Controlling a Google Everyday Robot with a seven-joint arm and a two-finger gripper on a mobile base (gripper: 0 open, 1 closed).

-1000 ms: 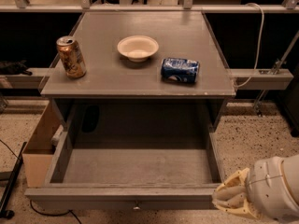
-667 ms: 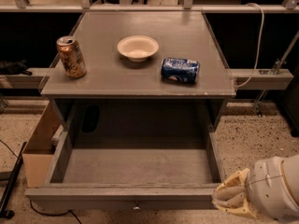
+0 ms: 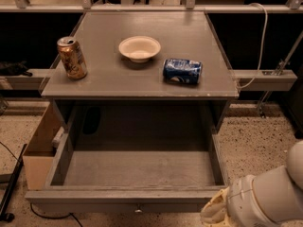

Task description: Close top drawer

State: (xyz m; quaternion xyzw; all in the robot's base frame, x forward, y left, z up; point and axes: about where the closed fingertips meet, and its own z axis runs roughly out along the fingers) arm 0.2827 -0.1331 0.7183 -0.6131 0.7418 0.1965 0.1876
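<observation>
Dropped slightly lower, tool (image 3: 216, 213) sits by front right corner of wide-open top drawer (image 3: 123, 195), grip state unclear

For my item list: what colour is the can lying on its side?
The can is blue, camera view; end effector at lower right.

Dim, warm light fell from above on the cabinet top (image 3: 142, 82). The back of the open top drawer (image 3: 137, 171) lay in shadow. The gripper (image 3: 214, 213), bottom right by the drawer's front, caught pale light.
</observation>
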